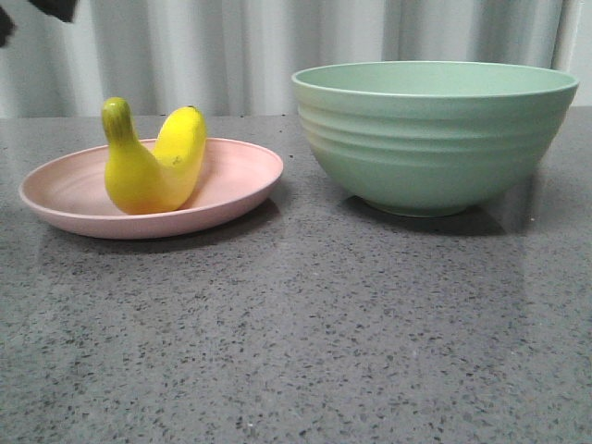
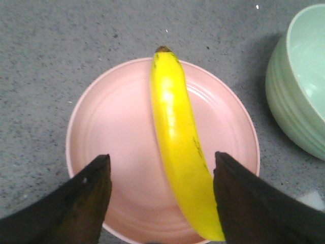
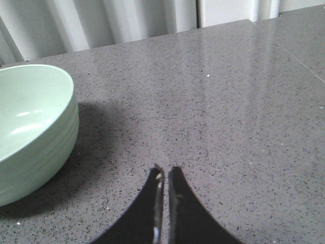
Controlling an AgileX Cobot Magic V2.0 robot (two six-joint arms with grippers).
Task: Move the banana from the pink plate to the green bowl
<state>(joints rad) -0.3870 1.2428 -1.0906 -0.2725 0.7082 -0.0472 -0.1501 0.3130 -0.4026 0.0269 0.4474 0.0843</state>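
1. In the left wrist view the left gripper (image 2: 162, 195) hangs above the pink plate (image 2: 106, 137) with its 2 fingers (image 2: 86, 198) spread wide apart and nothing between them touching. The banana (image 2: 177, 147) lies in that gap, closer to one finger than the other, not centred.
2. The banana's long axis runs away from the wrist, roughly in line with the fingers' reach and across the closing direction, so the jaws would close across its width. Its dark tip points to the far rim.
3. In the front view the banana (image 1: 153, 162) rests on the pink plate (image 1: 240, 180), both ends curving upward, on the table's left side.
4. The green bowl (image 1: 435, 139) stands just beside the plate, to its right, apart from it and much taller.
5. The right gripper (image 3: 163, 178) is near the bowl's other side, low over bare table (image 3: 228, 101), fingers pressed almost together, holding nothing.
6. My judgement: the left arm is clearly the nearer; it needs a small sideways shift to centre, then a descent.
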